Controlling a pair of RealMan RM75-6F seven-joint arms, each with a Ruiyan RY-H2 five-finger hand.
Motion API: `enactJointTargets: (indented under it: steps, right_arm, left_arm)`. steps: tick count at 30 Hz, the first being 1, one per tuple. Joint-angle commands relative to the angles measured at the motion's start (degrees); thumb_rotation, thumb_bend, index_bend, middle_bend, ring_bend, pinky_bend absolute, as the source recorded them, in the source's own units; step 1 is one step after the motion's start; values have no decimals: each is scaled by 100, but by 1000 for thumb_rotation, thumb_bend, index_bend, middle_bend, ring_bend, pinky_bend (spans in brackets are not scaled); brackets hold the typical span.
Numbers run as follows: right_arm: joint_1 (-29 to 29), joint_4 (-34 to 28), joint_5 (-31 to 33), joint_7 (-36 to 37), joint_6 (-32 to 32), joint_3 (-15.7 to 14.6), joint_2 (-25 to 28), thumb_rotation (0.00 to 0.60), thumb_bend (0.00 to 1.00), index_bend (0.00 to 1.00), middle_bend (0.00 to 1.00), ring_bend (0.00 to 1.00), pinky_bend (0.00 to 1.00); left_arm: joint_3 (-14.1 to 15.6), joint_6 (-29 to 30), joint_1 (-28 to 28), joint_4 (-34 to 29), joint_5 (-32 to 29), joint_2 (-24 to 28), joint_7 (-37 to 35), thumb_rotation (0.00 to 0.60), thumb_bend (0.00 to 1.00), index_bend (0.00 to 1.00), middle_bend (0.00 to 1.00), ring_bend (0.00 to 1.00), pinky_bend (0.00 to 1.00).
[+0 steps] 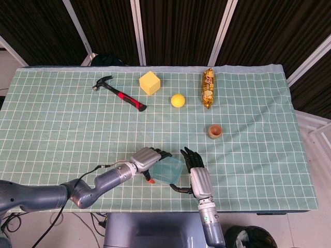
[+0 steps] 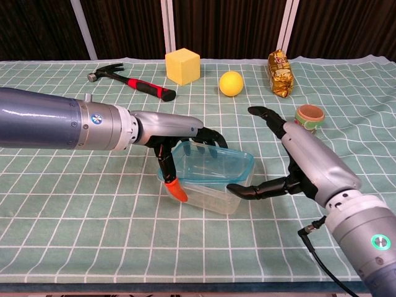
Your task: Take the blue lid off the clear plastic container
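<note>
Main risk: the lid (image 2: 213, 163) doesn't separate and the whole container (image 2: 207, 193) lifts or skids off the near edge of the table (image 1: 62, 129), since the box sits close to that edge and only the left hand looks placed to hold it down. In the chest view the lid's left end seems seated on the rim, as does the right end, so I'd guess a hard pull from the left could flex it and pop it loose suddenly, or drag the base along. The right thumb (image 2: 247, 190) reaches to the container's near right corner; contact looks likely, but I can't tell if it really presses, and if it doesn't the base isn't braced there. The right hand's other fingers are spread, raised off to the right of the container, clear of the lid. Left hand (image 2: 179, 136) comes in from the left: fingers (image 2: 207, 137) curled over the lid's far-left edge, orange-tipped thumb (image 2: 173, 189) down against the container's near-left wall, so it pinches that corner. Whether it grips the lid alone or lid plus wall I can't tell; catching both would lock them together. Container sits between the two hands, low centre in the head view.
</note>
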Motion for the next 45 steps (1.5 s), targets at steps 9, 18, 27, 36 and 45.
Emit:
enactJointTargets:
  steps: [9,18,27,36,45]
  right_arm:
    - [11,184,-26,52,-31,-10,-78,600,313,0,0,0,0]
    - [23,257,-16,94,-70,18,-118,600,314,15,0,0,0]
    - [2,181,-103,305,-4,23,-105,600,355,459,75,0,0]
    - [-31,28,-13,450,-59,32,-140,600,356,470,81,0,0]
    - [-59,-101,214,398,-171,78,-181,600,357,454,80,0,0]
  left_arm:
    - [-22,-24,-23,-20,-19,64,-90,600,72,191,213,223,350]
    - [-10,-58,-51,-39,-27,95,-126,600,72,191,212,222,349]
    - [39,141,-48,43,-95,17,57,600,21,86,101,90,242]
    - [73,438,-35,-5,-381,-42,396,600,0,42,26,56,216]
    - [64,452,-86,-87,-578,-17,539,600,0,32,12,55,207]
